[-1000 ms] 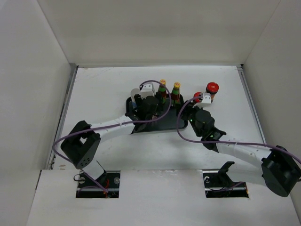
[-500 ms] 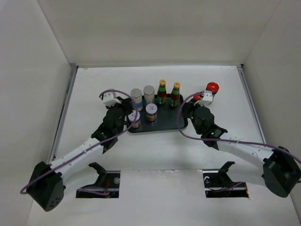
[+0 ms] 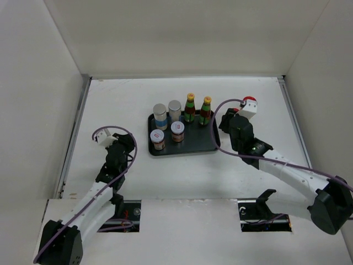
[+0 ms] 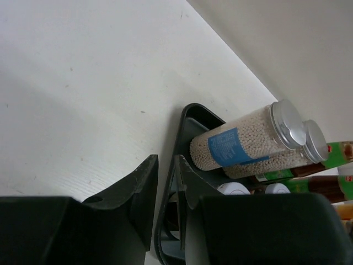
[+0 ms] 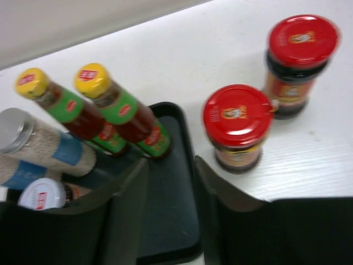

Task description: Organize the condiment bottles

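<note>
On the black tray (image 3: pixel 193 144) stand two silver-lidded shakers (image 3: pixel 160 114), two slim yellow-capped bottles (image 3: pixel 190 105) and two white-lidded jars (image 3: pixel 158 138). Two red-lidded jars (image 5: pixel 237 124) (image 5: pixel 300 52) stand on the table just right of the tray; from above only one red lid (image 3: pixel 249 100) shows behind the right wrist. My right gripper (image 5: pixel 171 161) hovers open over the tray's right end, nothing between its fingers. My left gripper (image 4: pixel 165 160) is shut and empty, left of the tray, pointing at the shakers (image 4: pixel 242 143).
White walls close in the table on the left, back and right. The tray's raised rim (image 4: pixel 190 113) lies straight ahead of the left fingers. The front right part of the tray floor (image 5: pixel 171 210) holds nothing.
My left arm has drawn back from over the tray to the table's left side and its jaws have shut. My right gripper has shifted slightly toward the back and stands open.
</note>
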Tool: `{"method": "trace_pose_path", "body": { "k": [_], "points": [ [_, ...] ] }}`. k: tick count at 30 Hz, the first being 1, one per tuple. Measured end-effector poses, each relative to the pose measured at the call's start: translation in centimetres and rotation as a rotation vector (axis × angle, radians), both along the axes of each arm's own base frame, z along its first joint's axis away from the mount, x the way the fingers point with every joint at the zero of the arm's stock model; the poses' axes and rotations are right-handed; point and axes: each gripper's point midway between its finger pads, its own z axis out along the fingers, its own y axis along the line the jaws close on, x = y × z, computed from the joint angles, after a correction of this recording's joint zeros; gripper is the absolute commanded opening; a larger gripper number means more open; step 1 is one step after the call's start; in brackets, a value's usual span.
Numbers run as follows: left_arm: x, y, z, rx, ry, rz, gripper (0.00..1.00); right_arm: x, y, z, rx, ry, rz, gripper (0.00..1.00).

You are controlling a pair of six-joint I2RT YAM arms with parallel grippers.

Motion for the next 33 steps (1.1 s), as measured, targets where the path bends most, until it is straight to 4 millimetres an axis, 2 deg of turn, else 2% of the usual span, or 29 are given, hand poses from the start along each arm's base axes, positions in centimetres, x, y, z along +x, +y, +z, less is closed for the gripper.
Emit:
{"method": "trace_pose_path", "body": {
  "k": [4,7,9,11,15,18,22,26,29,32,33],
  "points": [
    [0.0,0.5,-0.6,-0.058,0.007,0.000,0.19,-0.1,-1.6,1.0,-0.005,0.000,-0.045,0.67],
    [0.1,1.8,-0.1,-0.078,-0.014,0.032,0.20,2.2,-3.2,1.0,-0.028,0.015,-0.098,0.74],
    [0.2,2.3,-0.2,-0.085,-0.022,0.053,0.21,4.0,-5.2,-0.2,-0.060,0.056,-0.152,0.81],
    [0.4,1.5,-0.8,-0.087,-0.005,0.030,0.21,4.6,-6.5,-1.7,-0.092,0.101,-0.180,0.86],
    [0.5,0.3,-3.2,-0.078,0.073,-0.011,0.21,4.8,-6.4,-3.0,-0.136,0.148,-0.162,0.92],
    [0.4,0.1,-3.3,-0.081,0.071,-0.018,0.22,5.5,-5.9,-3.2,-0.147,0.162,-0.142,0.95],
    [0.5,0.0,-2.1,-0.088,0.024,-0.016,0.24,6.5,-5.5,-4.3,-0.149,0.196,-0.121,0.96],
    [0.4,-0.7,-1.8,-0.082,0.013,-0.031,0.26,7.5,-5.4,-6.8,-0.151,0.258,-0.105,0.95],
    [0.4,-1.0,-1.7,-0.074,0.005,-0.039,0.27,7.4,-5.4,-8.5,-0.157,0.306,-0.097,0.93],
    [0.4,-1.0,-1.6,-0.068,0.003,-0.035,0.28,7.3,-5.4,-9.4,-0.153,0.331,-0.093,0.79],
    [0.4,-0.9,-1.6,-0.067,0.001,-0.030,0.28,7.3,-5.4,-9.5,-0.152,0.332,-0.095,0.71]
  ]
}}
